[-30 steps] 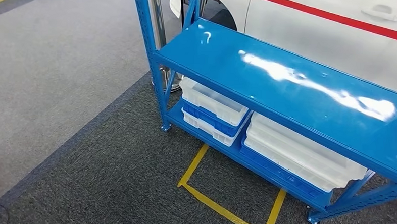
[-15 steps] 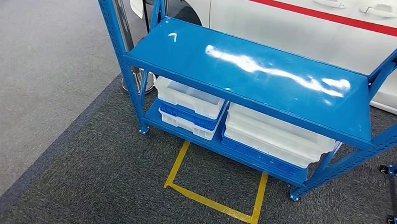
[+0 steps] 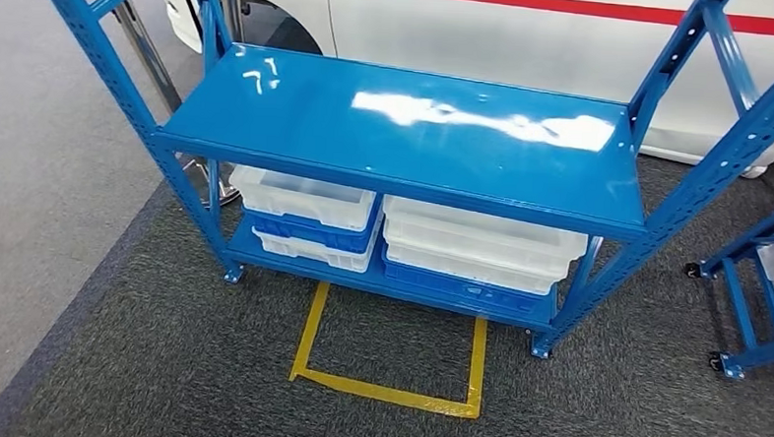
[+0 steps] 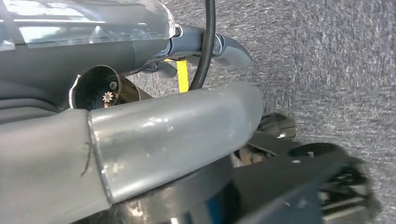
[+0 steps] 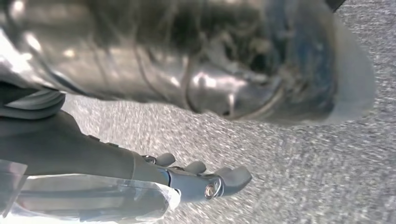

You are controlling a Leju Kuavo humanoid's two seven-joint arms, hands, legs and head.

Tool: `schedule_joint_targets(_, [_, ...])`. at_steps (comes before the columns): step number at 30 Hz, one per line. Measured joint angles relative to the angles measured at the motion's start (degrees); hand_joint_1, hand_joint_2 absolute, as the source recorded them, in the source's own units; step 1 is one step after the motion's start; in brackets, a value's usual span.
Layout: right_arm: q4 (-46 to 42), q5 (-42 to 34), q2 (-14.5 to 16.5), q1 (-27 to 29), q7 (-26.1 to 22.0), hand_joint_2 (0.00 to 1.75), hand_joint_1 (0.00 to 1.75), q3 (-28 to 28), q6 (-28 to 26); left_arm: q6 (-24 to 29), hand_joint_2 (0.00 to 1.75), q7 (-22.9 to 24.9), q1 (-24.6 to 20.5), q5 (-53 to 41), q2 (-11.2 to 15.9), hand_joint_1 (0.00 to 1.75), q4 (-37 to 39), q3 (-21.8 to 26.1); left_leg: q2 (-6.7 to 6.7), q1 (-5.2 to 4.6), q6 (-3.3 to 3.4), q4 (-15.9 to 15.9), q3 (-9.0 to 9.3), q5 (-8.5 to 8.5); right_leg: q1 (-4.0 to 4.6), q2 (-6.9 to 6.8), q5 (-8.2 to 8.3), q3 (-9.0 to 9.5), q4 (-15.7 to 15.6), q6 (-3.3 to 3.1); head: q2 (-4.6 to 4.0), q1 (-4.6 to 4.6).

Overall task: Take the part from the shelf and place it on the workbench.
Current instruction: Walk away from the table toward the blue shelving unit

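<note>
A blue metal shelf (image 3: 397, 130) stands in front of me in the head view, its glossy middle board bare and reflecting light. On its bottom level sit stacked white and blue bins (image 3: 309, 210) on the left and a wider stack (image 3: 475, 247) on the right. My left hand (image 4: 205, 46) hangs over grey carpet in the left wrist view, fingers stretched out and holding nothing. My right hand (image 5: 201, 179) also hangs above the carpet in the right wrist view, fingers extended and empty.
A yellow taped rectangle (image 3: 387, 388) marks the dark carpet just before the shelf. A white car with a red stripe (image 3: 529, 28) stands close behind it. Another blue wheeled rack (image 3: 759, 294) is at the right edge. Lighter grey floor (image 3: 29, 193) lies to the left.
The whole picture has shifted: the camera has turned, so the shelf now sits centred and squarer to me, and the wheeled rack at the right has come into view.
</note>
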Motion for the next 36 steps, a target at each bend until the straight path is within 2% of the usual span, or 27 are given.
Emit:
schedule_joint_targets(1, [0.0,0.0,0.0,0.0,0.0,0.00,0.00,0.0,0.0,0.0,0.00,0.0,0.0,0.0,0.0,0.00,0.0,0.0,-0.45,0.03,0.15,-3.4,1.27,2.39,-0.02,0.85,-0.04,0.09,0.1,0.07,0.00,0.00])
schedule_joint_targets(3, [0.0,0.1,0.0,0.0,0.0,0.00,0.00,0.0,0.0,0.0,0.00,0.0,0.0,0.0,0.0,0.00,0.0,0.0,-3.22,0.23,0.54,-10.9,4.12,6.05,-0.01,2.33,-0.13,-0.09,0.4,0.45,0.00,0.02])
schedule_joint_targets(4, [0.0,0.1,0.0,-0.1,0.0,0.00,0.00,0.0,0.0,0.0,0.00,0.0,0.0,0.0,0.0,0.00,0.0,0.0,-4.44,0.27,0.69,-13.3,4.94,6.83,-0.04,2.99,-0.10,-0.35,0.5,0.81,0.00,0.02])
schedule_joint_targets(5, [0.0,0.1,0.0,-0.1,0.0,0.00,0.00,0.0,0.0,0.0,0.00,0.0,-0.1,-0.1,0.1,0.00,0.0,0.0,-5.19,0.25,0.84,-14.2,5.17,6.86,-0.07,3.60,0.00,-0.68,0.6,1.25,0.00,0.02])
schedule_joint_targets(7, [0.0,0.2,0.0,0.1,0.1,0.00,0.00,0.0,0.0,0.0,0.00,0.1,-0.1,-0.2,0.0,0.00,0.0,0.0,-4.22,0.16,1.37,-14.5,5.26,7.05,-0.20,4.43,0.20,-1.14,0.6,2.13,0.00,0.01])
schedule_joint_targets(8, [0.0,0.3,0.0,0.2,0.2,0.00,0.00,0.0,0.0,0.0,0.00,0.1,-0.1,-0.2,0.0,0.00,0.0,0.0,-3.55,0.22,1.76,-14.8,5.39,7.27,-0.16,3.68,-0.04,-1.35,0.9,2.42,0.00,0.04])
schedule_joint_targets(9, [0.0,0.4,0.0,0.2,0.2,0.00,0.00,0.0,0.1,0.0,0.00,0.1,-0.1,-0.2,0.0,0.00,0.0,0.0,-2.89,0.31,2.20,-15.1,5.50,7.47,-0.11,2.20,-0.94,-1.95,2.2,2.65,0.00,0.08])
schedule_joint_targets(11, [0.0,0.9,0.0,0.1,0.0,0.00,0.00,0.0,0.3,0.0,0.00,0.2,0.0,-0.3,0.0,0.00,0.0,0.0,-1.53,0.30,2.76,-15.4,5.59,7.60,-0.04,-1.26,-4.32,-4.63,8.0,3.01,0.00,0.14])
schedule_joint_targets(12, [0.0,1.2,0.0,0.0,-0.1,0.00,0.00,0.0,0.5,0.0,0.00,0.2,0.2,-0.3,0.0,0.00,0.0,0.0,-0.88,0.22,2.90,-15.4,5.55,7.57,-0.09,-2.14,-6.18,-6.44,11.8,3.21,0.00,0.15])
schedule_joint_targets(13, [0.0,1.6,0.0,0.0,-0.1,0.00,0.00,0.0,0.7,0.0,0.00,0.2,0.3,-0.3,0.0,0.00,0.0,0.0,-0.26,0.15,2.93,-15.4,5.52,7.52,-0.18,-2.47,-7.28,-7.80,14.8,3.39,0.00,0.15])
schedule_joint_targets(14, [0.0,1.8,0.0,0.0,0.0,0.44,0.00,0.0,0.8,0.0,0.00,0.2,0.3,-0.3,0.0,0.00,0.0,0.0,0.21,0.12,2.91,-15.4,5.50,7.48,-0.26,-2.63,-7.37,-8.30,16.0,3.50,0.00,0.14])
schedule_joint_targets(15, [0.0,2.0,0.0,0.1,0.0,0.87,0.00,0.0,0.7,0.0,0.00,0.2,0.3,-0.3,0.0,0.00,0.0,0.0,0.54,0.12,2.85,-15.3,5.52,7.43,-0.31,-2.75,-6.36,-7.62,15.1,3.54,0.00,0.15])
schedule_joint_targets(17, [0.0,2.3,0.0,0.2,0.2,1.75,0.00,0.0,0.4,0.0,0.00,0.2,0.2,-0.2,0.0,0.00,0.0,0.0,0.90,0.13,2.58,-15.2,5.67,7.25,-0.31,-3.06,-2.92,-3.53,7.8,3.26,0.00,0.16])
schedule_joint_targets(18, [0.0,2.4,0.0,0.2,0.3,1.75,0.00,0.0,0.2,0.0,0.00,0.2,0.1,-0.2,-0.1,0.00,0.0,0.0,1.02,0.00,2.33,-15.0,5.71,7.10,-0.16,-3.26,-1.70,-1.54,4.1,2.94,0.00,0.16])
schedule_joint_targets(19, [0.0,2.5,0.0,0.1,0.3,1.75,0.00,0.0,-0.1,0.0,0.44,0.3,0.1,-0.2,-0.1,0.00,0.0,0.0,1.09,-0.10,2.06,-14.9,5.74,6.97,-0.01,-3.39,-1.08,-0.25,1.6,2.58,0.00,0.15])
schedule_joint_targets(20, [0.0,2.5,0.0,0.1,0.4,1.75,0.00,0.0,-0.2,-0.1,0.87,0.3,0.1,-0.1,-0.1,0.00,0.0,0.0,1.14,-0.25,2.06,-14.8,5.71,6.80,0.07,-3.46,-1.00,0.30,0.4,2.31,0.00,0.14])
schedule_joint_targets(22, [0.0,2.7,0.1,0.0,0.4,1.75,0.00,0.0,-0.3,-0.3,1.75,0.5,0.1,0.2,0.0,0.00,0.0,0.0,1.17,-0.34,2.24,-14.8,5.68,6.69,0.14,-3.32,-0.95,0.37,0.3,2.04,0.00,0.11])
schedule_joint_targets(23, [0.0,2.7,0.1,0.1,0.4,1.75,0.00,0.0,-0.3,-0.4,1.75,0.7,0.1,0.3,0.0,0.00,0.0,0.0,1.16,-0.34,2.31,-14.8,5.70,6.67,0.15,-3.28,-0.96,0.40,0.3,1.96,0.00,0.10])
schedule_joint_targets(25, [0.0,2.9,0.1,0.1,0.4,1.75,0.00,0.0,-0.3,-0.6,1.75,0.9,0.1,0.4,-0.1,0.00,0.0,0.0,1.16,-0.21,1.93,-15.1,5.84,6.82,0.33,-3.25,-1.04,0.40,0.3,1.66,0.00,0.09])
schedule_joint_targets(28, [0.0,3.1,0.1,0.0,0.3,1.75,0.00,0.0,-0.3,-0.7,1.75,1.0,0.0,0.4,-0.1,0.00,0.0,0.0,1.16,-0.14,1.70,-15.4,6.00,6.92,0.40,-3.25,-1.11,0.39,0.3,1.37,0.00,0.10])
schedule_joint_targets(36, [0.0,3.3,0.1,0.0,0.3,1.75,0.00,0.0,-0.3,-0.7,1.75,2.1,0.1,0.8,-0.1,0.00,0.0,0.0,1.16,-0.12,0.98,-15.6,6.08,7.01,0.42,-3.25,-1.18,0.37,0.4,1.21,0.00,0.11])
